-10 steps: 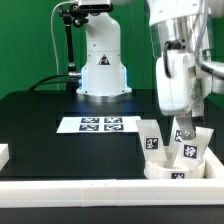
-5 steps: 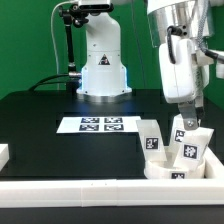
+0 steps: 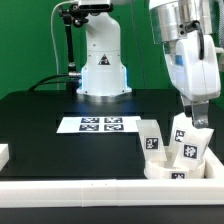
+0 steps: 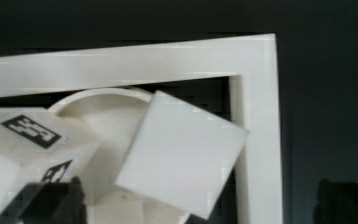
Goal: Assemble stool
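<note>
The white round stool seat [image 3: 168,169] lies at the table's front on the exterior view's right. Three chunky white legs with marker tags stand on it: one [image 3: 152,136], one [image 3: 190,150] and one behind [image 3: 182,125]. My gripper [image 3: 197,114] hangs just above the rear leg, open and empty, touching nothing. In the wrist view the seat [image 4: 98,108] shows below my gripper [image 4: 194,205], with a plain-faced leg [image 4: 185,150] and a tagged leg [image 4: 30,135] on it. The dark fingertips [image 4: 43,198] stand wide apart.
The marker board [image 3: 98,124] lies mid-table. The robot base [image 3: 102,70] stands at the back. Long white rim bars [image 3: 90,190] run along the front edge and form a corner [image 4: 247,60] past the seat. A white block [image 3: 3,153] sits at the left edge.
My gripper has risen slightly, staying over the legs. The legs and seat have not moved.
</note>
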You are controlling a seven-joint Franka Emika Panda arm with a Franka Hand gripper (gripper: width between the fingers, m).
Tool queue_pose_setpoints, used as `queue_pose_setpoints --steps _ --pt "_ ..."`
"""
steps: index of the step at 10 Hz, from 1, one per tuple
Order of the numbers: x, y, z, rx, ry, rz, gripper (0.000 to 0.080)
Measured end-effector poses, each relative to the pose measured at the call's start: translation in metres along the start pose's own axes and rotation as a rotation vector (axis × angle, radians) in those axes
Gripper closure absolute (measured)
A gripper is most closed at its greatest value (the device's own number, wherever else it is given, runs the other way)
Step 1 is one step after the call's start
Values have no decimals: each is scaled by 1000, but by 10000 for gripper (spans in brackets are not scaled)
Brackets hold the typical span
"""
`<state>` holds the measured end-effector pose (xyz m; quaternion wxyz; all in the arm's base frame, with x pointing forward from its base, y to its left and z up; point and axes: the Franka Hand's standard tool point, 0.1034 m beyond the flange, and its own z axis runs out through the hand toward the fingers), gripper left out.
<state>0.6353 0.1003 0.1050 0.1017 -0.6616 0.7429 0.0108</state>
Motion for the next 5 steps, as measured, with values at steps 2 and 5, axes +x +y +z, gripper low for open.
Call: queue_pose_setpoints --steps 2,5 --pt "0 0 0 0 0 0 150" --pt "0 0 1 -1 1 0 150"
